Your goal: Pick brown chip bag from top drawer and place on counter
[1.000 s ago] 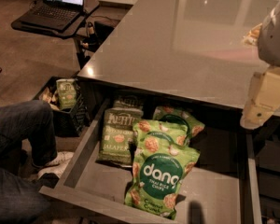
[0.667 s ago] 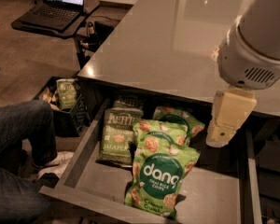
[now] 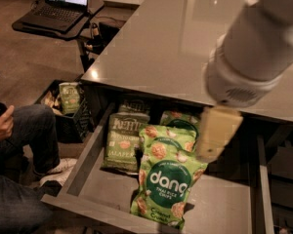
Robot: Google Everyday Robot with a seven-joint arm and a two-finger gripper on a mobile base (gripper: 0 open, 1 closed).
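Observation:
The top drawer (image 3: 88,155) stands open below the grey counter (image 3: 176,48). In it lie a green "dang" bag (image 3: 166,179) at the front, an olive Kettle jalapeño bag (image 3: 122,140) to its left and another green bag (image 3: 178,120) behind. A darker bag (image 3: 135,106) shows in shadow at the drawer's back; I cannot tell its colour. No clearly brown chip bag shows. My gripper (image 3: 217,133), a cream piece under the thick grey arm, hangs over the drawer's right part, just right of the dang bag's top and above it.
A seated person's legs (image 3: 24,130) and hand are at the left, close to the drawer's left front corner. A black crate (image 3: 63,101) with snack bags sits on the floor by the counter. A laptop (image 3: 63,4) stands on a stand at the far left.
My arm has swung from the right edge leftward and down. The gripper now hangs over the drawer beside the dang bag. The bags have not moved.

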